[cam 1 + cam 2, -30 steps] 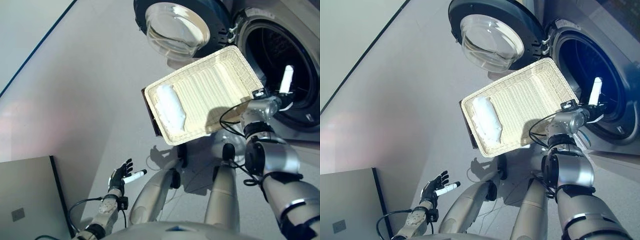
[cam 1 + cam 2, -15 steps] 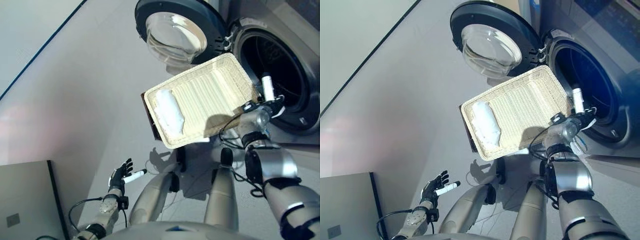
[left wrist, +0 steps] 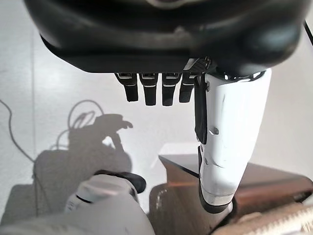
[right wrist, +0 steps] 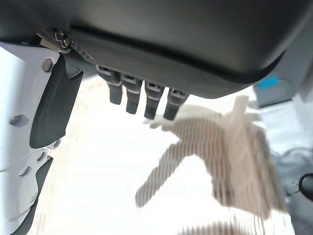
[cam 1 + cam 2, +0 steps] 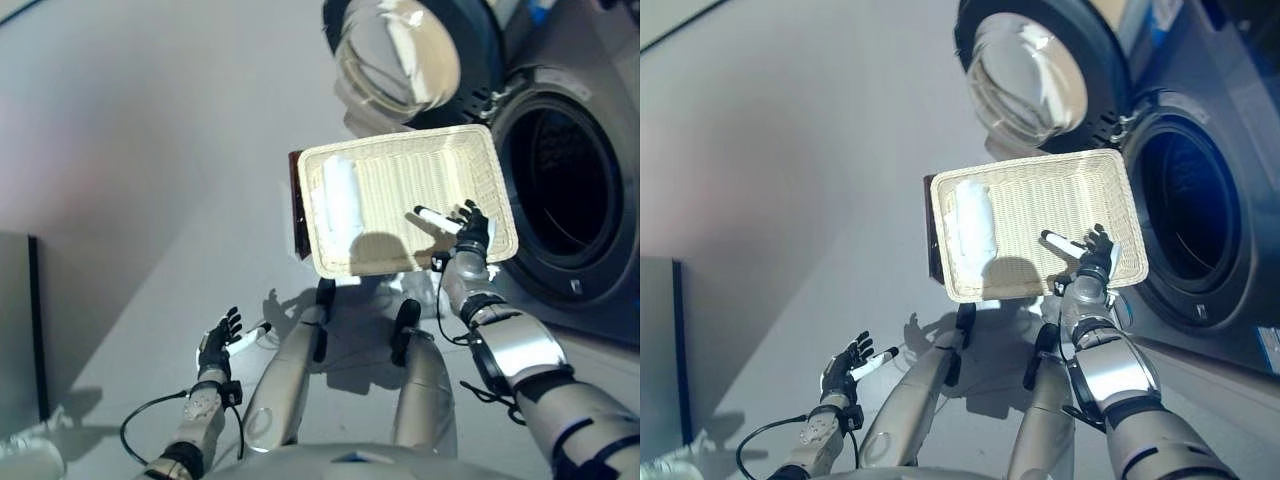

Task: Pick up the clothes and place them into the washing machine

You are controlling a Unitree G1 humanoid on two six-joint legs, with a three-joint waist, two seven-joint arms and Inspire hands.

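Observation:
A white folded cloth [image 5: 339,199] lies at the left end of a pale wicker basket [image 5: 470,160] that stands in front of the washing machine [image 5: 590,270]. The machine's drum opening [image 5: 555,190] is dark, and its round glass door [image 5: 400,50] is swung wide to the left. My right hand [image 5: 466,226] hovers open over the basket's right part, fingers straight, holding nothing. In its wrist view the right hand's fingers [image 4: 142,95] show above bare wicker [image 4: 98,196]. My left hand [image 5: 217,341] hangs open low at the left, over the floor.
A dark brown board [image 5: 298,205] stands against the basket's left end. A grey cabinet edge [image 5: 18,330] shows at the far left. In the left wrist view the left hand's fingers [image 3: 154,90] point at grey floor, with a brown box corner [image 3: 254,186] beyond.
The camera has swung, shifting the whole picture. My right hand has come back from the drum opening to above the basket's right part. The left hand stays low and open.

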